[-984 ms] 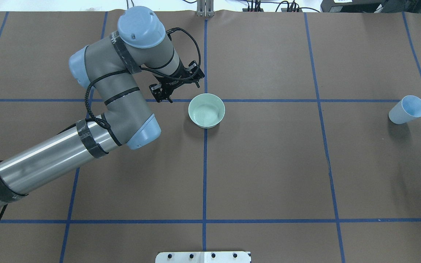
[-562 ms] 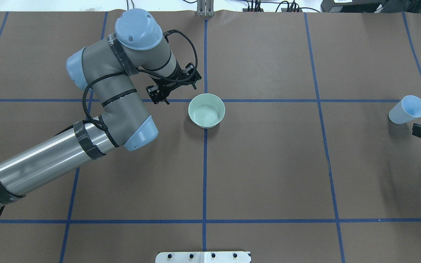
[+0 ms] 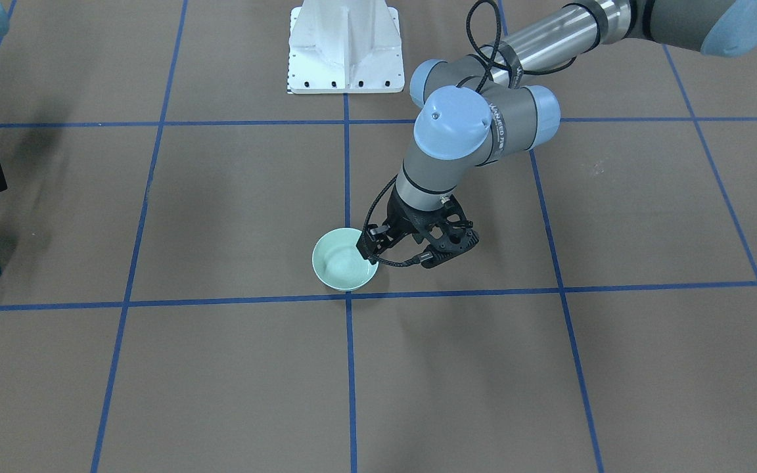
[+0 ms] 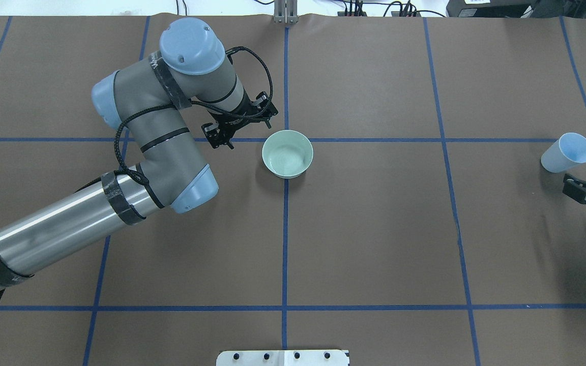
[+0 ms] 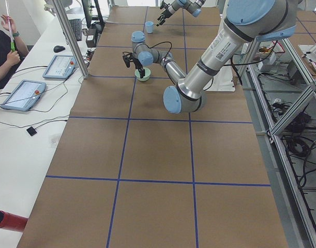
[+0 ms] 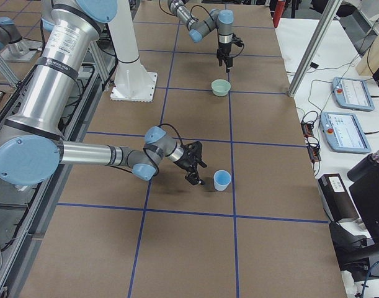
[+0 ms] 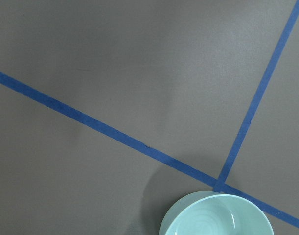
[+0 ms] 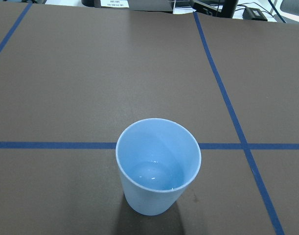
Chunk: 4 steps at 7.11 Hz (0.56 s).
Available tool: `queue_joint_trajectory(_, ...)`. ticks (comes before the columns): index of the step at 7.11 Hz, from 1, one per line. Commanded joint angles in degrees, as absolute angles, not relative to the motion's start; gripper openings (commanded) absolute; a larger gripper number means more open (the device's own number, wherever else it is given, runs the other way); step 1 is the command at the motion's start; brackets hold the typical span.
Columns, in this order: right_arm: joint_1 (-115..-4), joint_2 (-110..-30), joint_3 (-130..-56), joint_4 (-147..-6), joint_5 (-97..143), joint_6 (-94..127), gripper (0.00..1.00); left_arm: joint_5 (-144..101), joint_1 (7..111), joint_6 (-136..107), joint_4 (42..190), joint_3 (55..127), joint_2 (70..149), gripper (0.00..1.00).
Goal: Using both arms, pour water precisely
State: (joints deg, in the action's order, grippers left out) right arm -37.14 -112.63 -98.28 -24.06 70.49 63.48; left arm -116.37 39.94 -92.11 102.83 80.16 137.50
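- The left gripper is held with its fingers spread wide and nothing between them, pointed down above the brown table cover.
- It is placed just beside a pale green bowl, toward the bowl's left and far side in the overhead view, and a gap is seen between the two.
- The bowl is set upright on a crossing of blue tape lines.
- The left arm is bent at the wrist over the table's left half, and its silver tube is brought in from the near left corner.
- The right gripper is spread open and empty, held low near a light blue cup on the side nearer the robot, apart from it.
- The cup is stood upright just beside a tape line near the table's right end, and a little water is seen at its bottom.
- The right arm is stretched down toward the table from a raised elbow.
- A white pedestal is bolted at the robot's edge, in line with the bowl.
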Motion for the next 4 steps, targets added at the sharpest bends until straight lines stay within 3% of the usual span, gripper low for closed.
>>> queue_joint_trajectory(1, -35.8, -111.4, -96.3, -23.0, 66.8, 63.5, 1.0, -116.4, 39.9, -92.1, 102.8, 80.2, 137.5, 1.0)
queue_joint_trajectory(4, -35.0, -107.9, -90.1, -18.8, 63.8, 62.9, 1.0, -116.4, 39.9, -92.1, 102.8, 80.0, 137.5, 1.0)
